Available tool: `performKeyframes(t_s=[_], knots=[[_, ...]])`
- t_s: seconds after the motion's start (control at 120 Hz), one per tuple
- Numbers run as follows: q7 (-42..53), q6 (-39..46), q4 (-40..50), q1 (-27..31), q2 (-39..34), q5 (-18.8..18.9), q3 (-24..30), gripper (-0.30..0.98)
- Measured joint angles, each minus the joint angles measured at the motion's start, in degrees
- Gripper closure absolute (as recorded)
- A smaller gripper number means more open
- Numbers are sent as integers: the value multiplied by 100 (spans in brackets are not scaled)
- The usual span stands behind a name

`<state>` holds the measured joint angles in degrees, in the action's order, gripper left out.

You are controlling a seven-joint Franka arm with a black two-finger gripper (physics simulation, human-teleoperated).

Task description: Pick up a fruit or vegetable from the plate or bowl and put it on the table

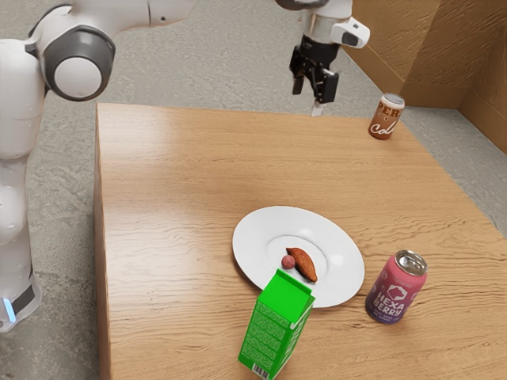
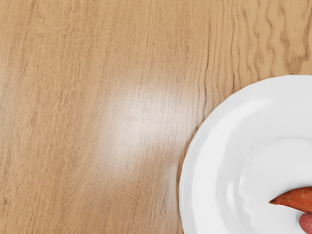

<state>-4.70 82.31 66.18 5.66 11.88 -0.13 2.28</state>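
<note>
Lying on the white plate, the sweet potato shows you its long axis running obliquely: one tapered tip points toward the worktop's far corner at the exterior view's left, the other end toward the exterior view's lower right. Beside it rests a small reddish round fruit. Note the green carton and pink-purple can near the plate; the brown can marks the far-right corner of the wooden worktop. Your gripper, raised, has its fingers apart. Beyond: grey floor, brown wall.
</note>
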Motion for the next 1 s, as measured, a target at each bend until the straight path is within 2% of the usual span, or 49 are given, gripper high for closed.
performKeyframes(t_s=[0.342,0.592,0.825,1.0], knots=[[0,-145,45,-18,-10,58,52,0],[470,-45,1021,-46,-4,93,93,0],[886,441,1912,-62,44,70,307,0],[1110,831,2176,-116,64,75,337,0]])
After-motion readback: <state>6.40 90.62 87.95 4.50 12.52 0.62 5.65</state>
